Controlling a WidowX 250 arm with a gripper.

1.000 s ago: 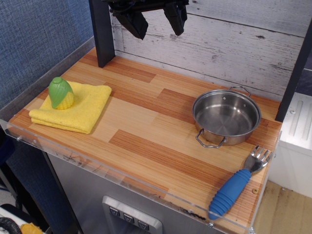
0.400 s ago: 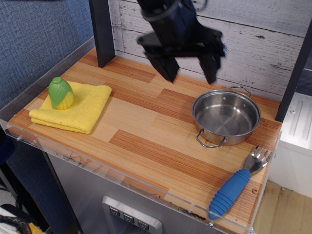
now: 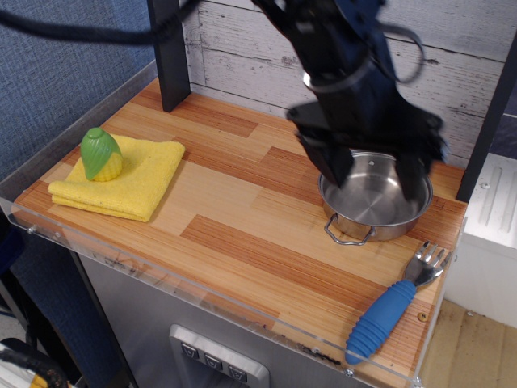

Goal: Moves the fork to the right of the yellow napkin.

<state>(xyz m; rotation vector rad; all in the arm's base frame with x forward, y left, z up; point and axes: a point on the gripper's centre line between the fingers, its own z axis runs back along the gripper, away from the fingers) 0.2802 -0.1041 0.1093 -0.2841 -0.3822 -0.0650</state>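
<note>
The fork [image 3: 394,307] lies at the front right corner of the table, blue ribbed handle toward the front edge, silver tines pointing back right. The yellow napkin [image 3: 139,176] lies folded at the far left of the table with a green-and-yellow toy corn [image 3: 100,154] on its left part. My gripper [image 3: 376,179] hangs open and empty over the steel pot [image 3: 375,196], its two dark fingers spread across the pot's width. It is behind and above the fork, far right of the napkin. The gripper is motion-blurred.
A dark post [image 3: 168,55] stands at the back left, another [image 3: 489,121] at the back right. A white plank wall [image 3: 242,48] runs behind the table. A clear acrylic lip [image 3: 202,303] edges the front. Bare wood [image 3: 242,210] lies between napkin and pot.
The arm has swung from the back of the table down and to the right, now over the pot. Its fingers stay open. Fork, napkin, corn and pot have not moved.
</note>
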